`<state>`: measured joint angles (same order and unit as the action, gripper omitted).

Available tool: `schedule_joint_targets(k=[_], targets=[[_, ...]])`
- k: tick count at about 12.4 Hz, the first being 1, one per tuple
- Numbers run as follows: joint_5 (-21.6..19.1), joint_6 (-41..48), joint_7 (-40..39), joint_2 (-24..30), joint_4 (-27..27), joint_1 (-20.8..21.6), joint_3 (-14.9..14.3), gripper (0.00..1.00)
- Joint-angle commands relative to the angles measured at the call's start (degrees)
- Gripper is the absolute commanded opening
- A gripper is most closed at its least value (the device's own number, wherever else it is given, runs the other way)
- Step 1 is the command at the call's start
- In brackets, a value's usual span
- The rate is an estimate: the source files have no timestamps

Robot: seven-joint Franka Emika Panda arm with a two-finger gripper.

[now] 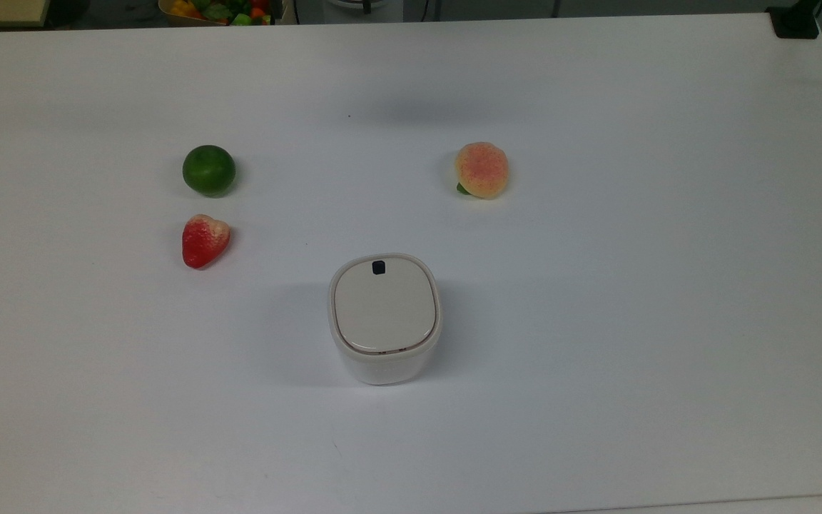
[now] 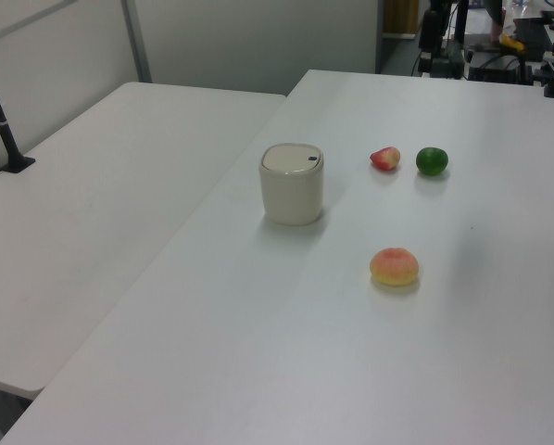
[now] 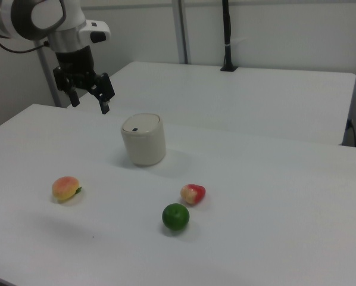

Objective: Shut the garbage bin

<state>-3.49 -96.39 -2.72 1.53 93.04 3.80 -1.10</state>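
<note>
The garbage bin is a small white rounded-square tub standing near the middle of the white table. Its beige lid lies flat and flush on the rim, and the small black latch sits at the lid's far edge. I also see the bin in the left view and the bin in the right view, lid down in both. In the right view my gripper hangs in the air above and to the left of the bin, well apart from it. It is open with nothing between its fingers.
A green lime and a red strawberry lie to the top view's left of the bin. A peach lies further back on the top view's right. A second white table adjoins this one. A black clamp sits at a far corner.
</note>
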Motion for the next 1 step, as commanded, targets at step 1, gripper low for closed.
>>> schedule_joint_targets(k=[1], targets=[[-0.91,-1.34,-1.5,0.41,0.74,0.59,-0.57,1.0]])
